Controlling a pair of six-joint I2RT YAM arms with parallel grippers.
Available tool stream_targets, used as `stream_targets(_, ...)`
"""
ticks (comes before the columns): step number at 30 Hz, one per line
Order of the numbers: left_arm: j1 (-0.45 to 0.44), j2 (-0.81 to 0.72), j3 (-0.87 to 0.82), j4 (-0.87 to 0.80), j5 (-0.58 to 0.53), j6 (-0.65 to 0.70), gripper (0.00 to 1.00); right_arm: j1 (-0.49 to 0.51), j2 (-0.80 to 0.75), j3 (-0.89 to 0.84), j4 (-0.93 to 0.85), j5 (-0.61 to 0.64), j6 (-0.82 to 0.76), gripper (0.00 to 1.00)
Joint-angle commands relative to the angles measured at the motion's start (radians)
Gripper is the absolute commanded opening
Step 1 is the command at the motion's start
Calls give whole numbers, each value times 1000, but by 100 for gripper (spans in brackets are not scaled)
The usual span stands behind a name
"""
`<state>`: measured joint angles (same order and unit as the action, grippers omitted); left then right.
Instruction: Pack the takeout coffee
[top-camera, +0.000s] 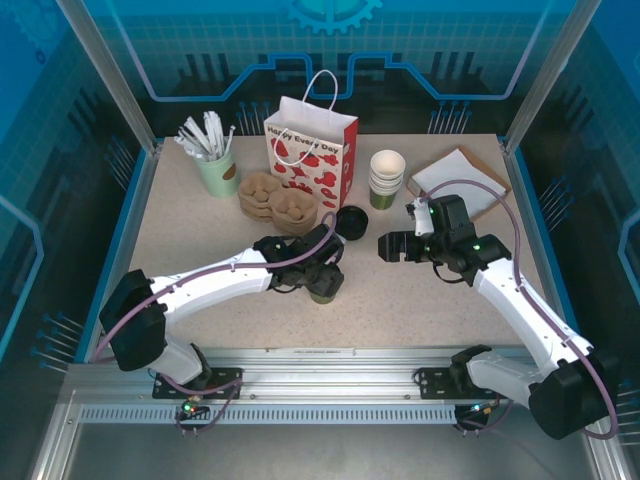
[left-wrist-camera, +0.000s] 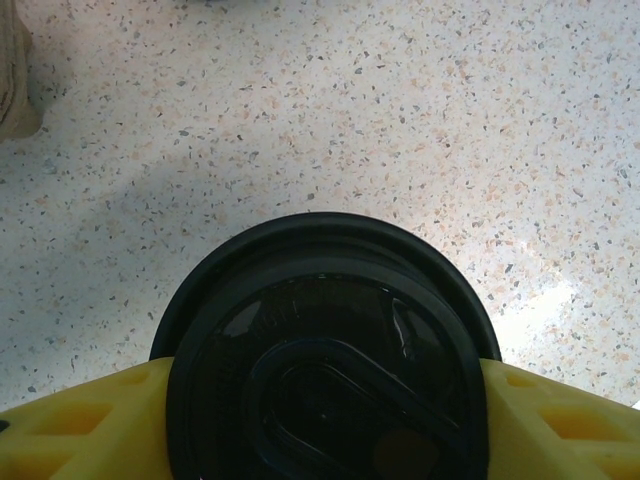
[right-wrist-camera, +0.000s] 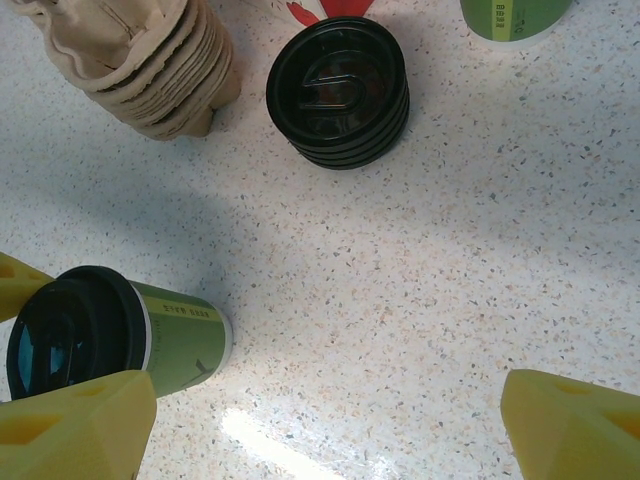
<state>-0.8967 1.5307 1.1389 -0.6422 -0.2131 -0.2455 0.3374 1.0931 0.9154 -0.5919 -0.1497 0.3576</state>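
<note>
left fingers (left-wrist-camera: 80, 425) clamped on takeout coffee (right-wrist-camera: 175, 340), right fingers (right-wrist-camera: 575, 425) apart. squeeze could pop lid (left-wrist-camera: 325, 350) heading to 12 o'clock bag (top-camera: 311, 150)

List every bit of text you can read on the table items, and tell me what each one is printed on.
"Happy Every Day": along the top edge of the paper gift bag.
Dark print on the side of the takeout coffee: too small to read.
Print on the stack of cups: blurred, unreadable.
Raised marks on the pile of black lids: not legible.
</note>
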Motion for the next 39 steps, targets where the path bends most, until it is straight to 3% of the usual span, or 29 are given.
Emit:
stream_targets(1,7,58,-37,-132,50,-39,63,-3,-18,20,-28,-8,-9,91)
stream_targets(32,8,-87,47,-85,32,-48,92,46,-4,30,-39,30,-14,91)
stream_targets(36,33,-150,10,-78,36,-58,92,73,-1,14,-13,-13,-13,90)
stream_targets(39,96,-230,-69,-36,112,-91,92,122,8,-28,67,-98,0,91)
